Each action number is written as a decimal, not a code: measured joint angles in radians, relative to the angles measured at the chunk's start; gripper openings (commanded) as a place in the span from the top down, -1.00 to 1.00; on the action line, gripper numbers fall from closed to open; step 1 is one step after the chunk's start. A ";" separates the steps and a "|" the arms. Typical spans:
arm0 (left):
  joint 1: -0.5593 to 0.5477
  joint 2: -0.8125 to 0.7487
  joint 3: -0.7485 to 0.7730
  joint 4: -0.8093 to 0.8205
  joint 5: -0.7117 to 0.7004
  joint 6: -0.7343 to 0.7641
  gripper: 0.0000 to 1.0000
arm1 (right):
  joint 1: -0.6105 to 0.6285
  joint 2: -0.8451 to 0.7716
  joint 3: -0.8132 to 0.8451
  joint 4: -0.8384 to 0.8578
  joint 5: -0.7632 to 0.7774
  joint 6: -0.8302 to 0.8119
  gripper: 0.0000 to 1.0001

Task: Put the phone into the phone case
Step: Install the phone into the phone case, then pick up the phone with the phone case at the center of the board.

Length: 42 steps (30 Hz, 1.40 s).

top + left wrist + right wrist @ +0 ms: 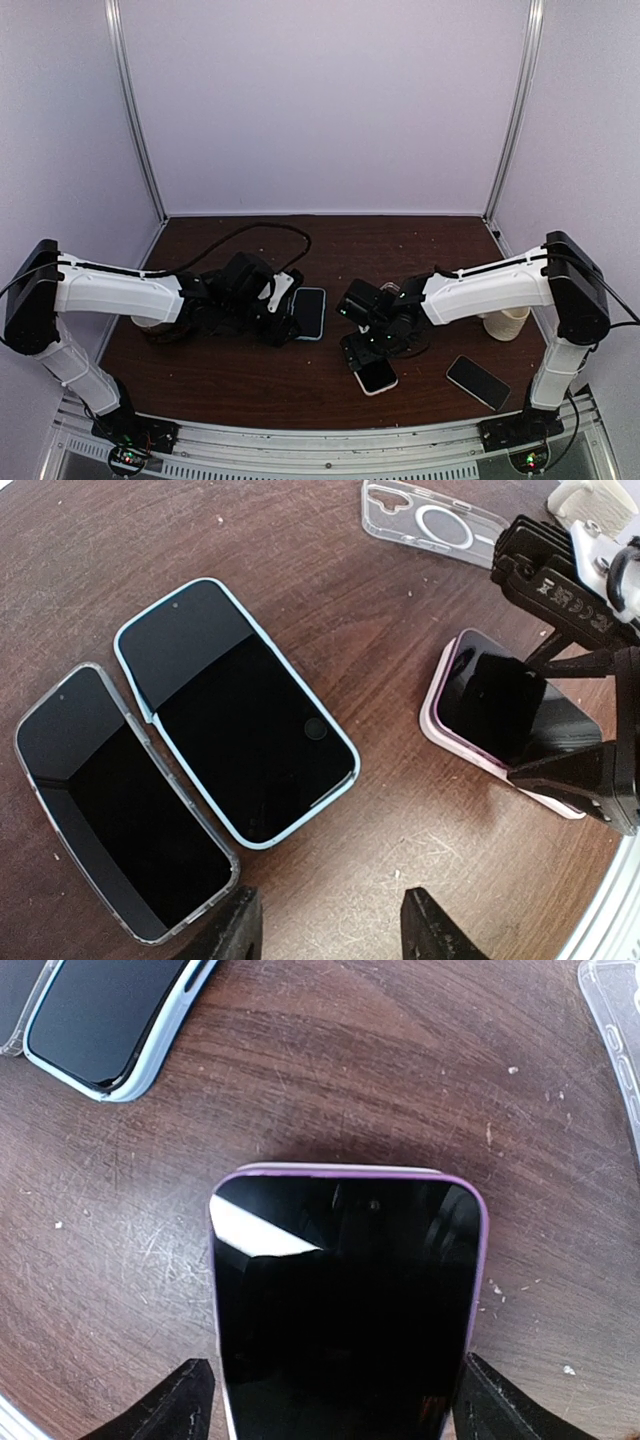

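The black-screened phone (345,1310) lies flat, screen up, seated in its purple case (300,1170).

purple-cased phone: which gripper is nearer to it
Right. The right gripper straddles the purple-cased phone, one finger at each long edge; the left gripper is off to its side, by the blue-cased phone.

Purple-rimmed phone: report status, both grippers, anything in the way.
Left gripper open, empty. Right gripper straddling purple-rimmed black phone, lying flat; grip unclear. Empty clear plastic phone case lies apart, nothing on it.
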 measured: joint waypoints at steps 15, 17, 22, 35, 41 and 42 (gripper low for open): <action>-0.006 0.018 0.002 0.010 0.059 0.052 0.01 | -0.025 -0.185 0.011 -0.117 -0.028 -0.024 0.02; -0.017 0.032 0.009 0.010 0.071 0.067 0.02 | -0.048 -0.202 -0.014 -0.119 -0.049 -0.022 0.19; -0.054 0.079 0.046 -0.010 0.093 0.098 0.02 | -0.082 -0.182 -0.103 -0.119 -0.109 -0.014 0.39; -0.064 0.093 0.060 -0.032 0.097 0.122 0.02 | -0.061 -0.143 -0.154 -0.083 -0.182 0.020 0.88; -0.064 0.093 0.060 -0.039 0.096 0.127 0.02 | -0.024 -0.117 -0.139 -0.103 -0.117 0.046 0.91; -0.064 0.093 0.060 -0.039 0.096 0.128 0.02 | -0.017 -0.111 -0.135 -0.109 -0.105 0.050 0.91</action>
